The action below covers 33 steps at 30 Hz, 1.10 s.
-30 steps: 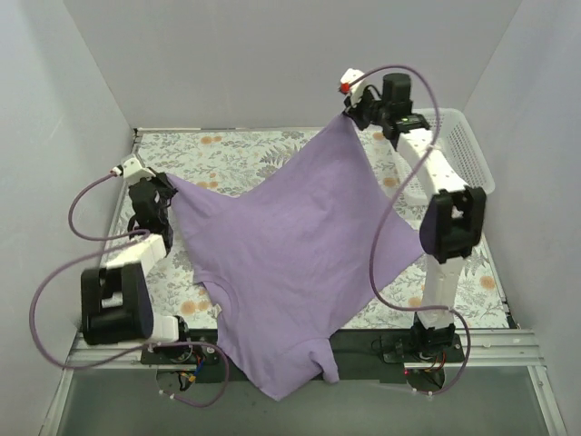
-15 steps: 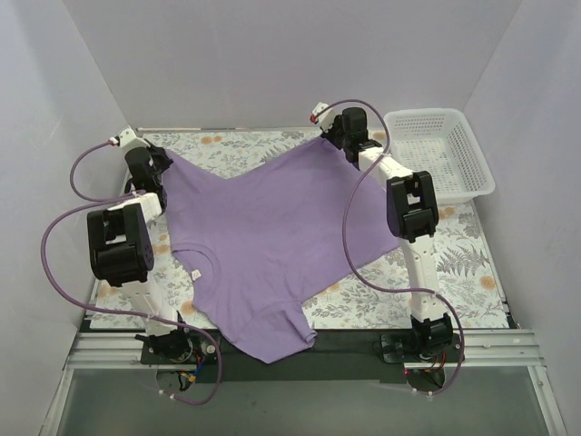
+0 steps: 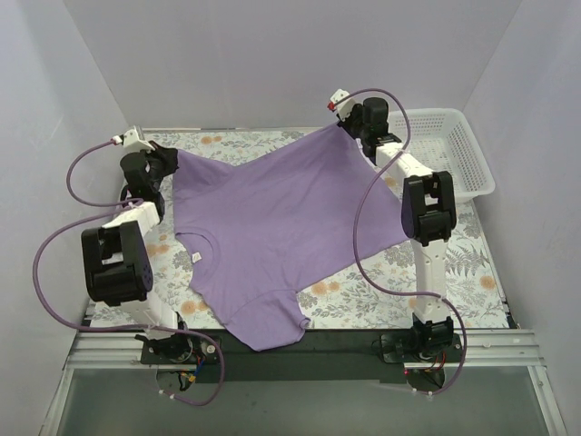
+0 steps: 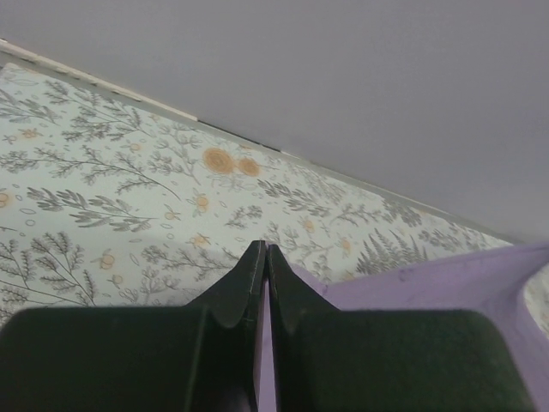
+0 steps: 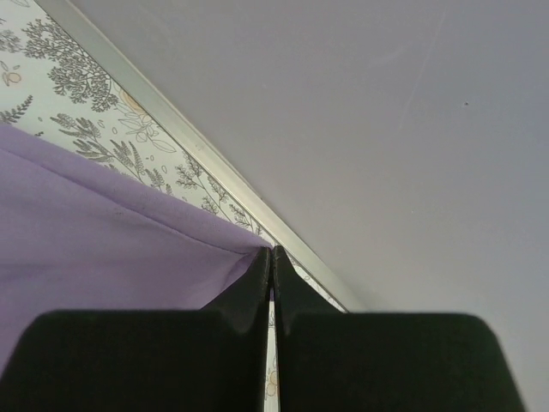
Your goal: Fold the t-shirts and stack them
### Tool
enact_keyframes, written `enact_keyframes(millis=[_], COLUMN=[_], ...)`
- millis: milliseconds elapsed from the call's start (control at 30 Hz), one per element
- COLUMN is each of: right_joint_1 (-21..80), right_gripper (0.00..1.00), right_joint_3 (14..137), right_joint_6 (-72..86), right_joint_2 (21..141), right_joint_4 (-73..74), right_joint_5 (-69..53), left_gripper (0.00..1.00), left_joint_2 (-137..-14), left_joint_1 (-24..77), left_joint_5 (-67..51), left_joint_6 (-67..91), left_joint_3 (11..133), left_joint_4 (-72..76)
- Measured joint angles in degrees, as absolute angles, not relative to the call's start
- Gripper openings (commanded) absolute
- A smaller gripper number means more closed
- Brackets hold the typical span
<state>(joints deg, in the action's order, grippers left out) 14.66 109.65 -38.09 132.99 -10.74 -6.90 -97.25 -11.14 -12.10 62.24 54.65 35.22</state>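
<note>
Top external: I have the left gripper [image 3: 168,160] and right gripper [image 3: 344,123] both clamped tight on the lavender t-shirt [image 3: 281,222], one at each far corner. The shirt is spread across the floral table [image 3: 227,148]. Its white neck tag [image 3: 194,257] is too small to read.

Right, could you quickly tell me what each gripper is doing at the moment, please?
Left gripper: closed, pinching one corner of the lavender t-shirt.
Right gripper: closed, pinching another corner of the lavender t-shirt.

Basket [image 3: 452,151] blocks the far right corner; back wall [image 5: 386,129] seems close beyond the right claw [image 5: 272,250].
</note>
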Motion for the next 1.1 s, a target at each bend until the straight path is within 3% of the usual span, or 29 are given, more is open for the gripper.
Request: enact_keyframes(millis=[633, 1100], right_joint_1=[10.7, 9.8], right_gripper=[0.01, 0.01], right_joint_3=[95.4, 91.9], right_joint_6=[-33.4, -33.3], right_joint_2=[122.2, 121.3], right_joint_4=[-11.6, -11.7], right_joint_5=[-13.3, -10.9], left_gripper=[0.00, 0.00], left_joint_2=[-66.7, -55.4], left_joint_1=[-11.2, -11.2], left_joint_5=[-23.0, -27.0], left_joint_6=[65.4, 66.5], left_joint_3=[37.0, 33.3], left_joint_4=[26.8, 15.2])
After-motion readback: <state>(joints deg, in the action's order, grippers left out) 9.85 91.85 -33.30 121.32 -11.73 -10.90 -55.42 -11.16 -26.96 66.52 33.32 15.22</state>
